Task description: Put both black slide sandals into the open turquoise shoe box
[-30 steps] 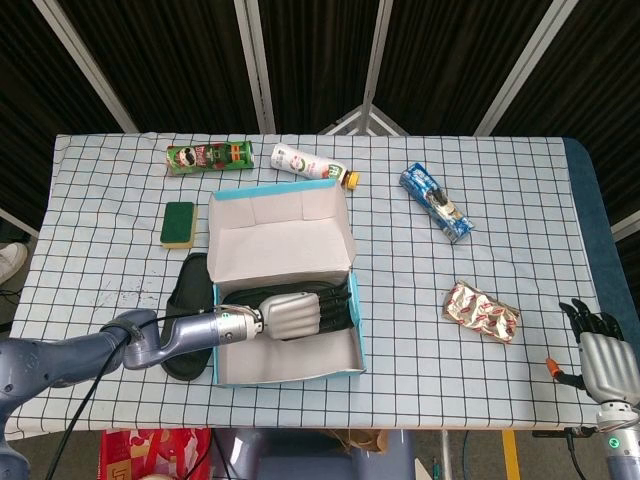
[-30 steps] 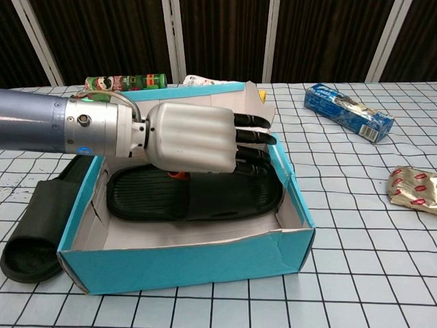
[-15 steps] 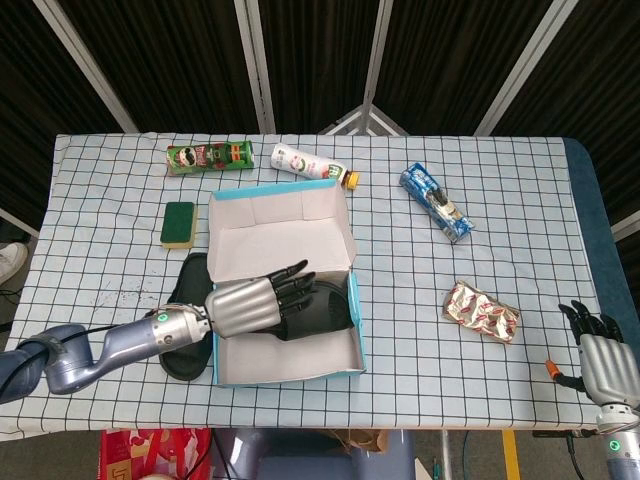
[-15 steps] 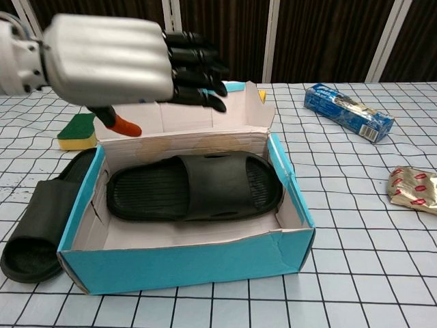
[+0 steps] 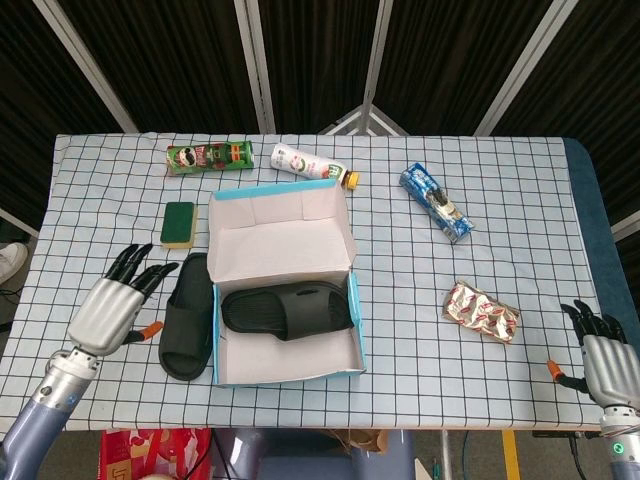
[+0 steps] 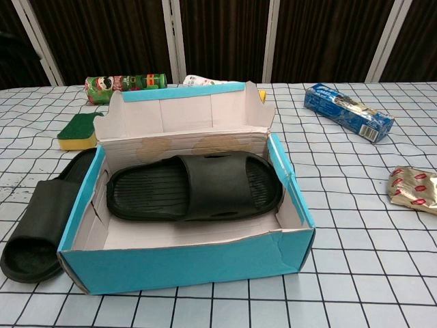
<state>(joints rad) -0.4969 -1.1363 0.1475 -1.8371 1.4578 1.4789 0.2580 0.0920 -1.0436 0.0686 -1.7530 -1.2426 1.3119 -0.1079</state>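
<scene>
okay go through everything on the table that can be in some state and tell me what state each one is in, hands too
shoe box: open, lid flap up.
sandal in the box: lying flat inside.
second sandal: on the table, against the box's left wall.
left hand: open, holding nothing.
right hand: empty, fingers apart.
chips can: on its side.
bottle: on its side, capped.

A desk [image 5: 520,250] under a white black-gridded cloth stands before dark ribbed wall panels [image 5: 310,60] split by pale metal struts [image 5: 255,65].

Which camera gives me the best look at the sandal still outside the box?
The head view: it shows the whole loose sandal lying flat on the table against the shoe box's left wall, with the left hand open beside it. The chest view shows the sandal partly hidden behind the box wall, and no hand.
</scene>
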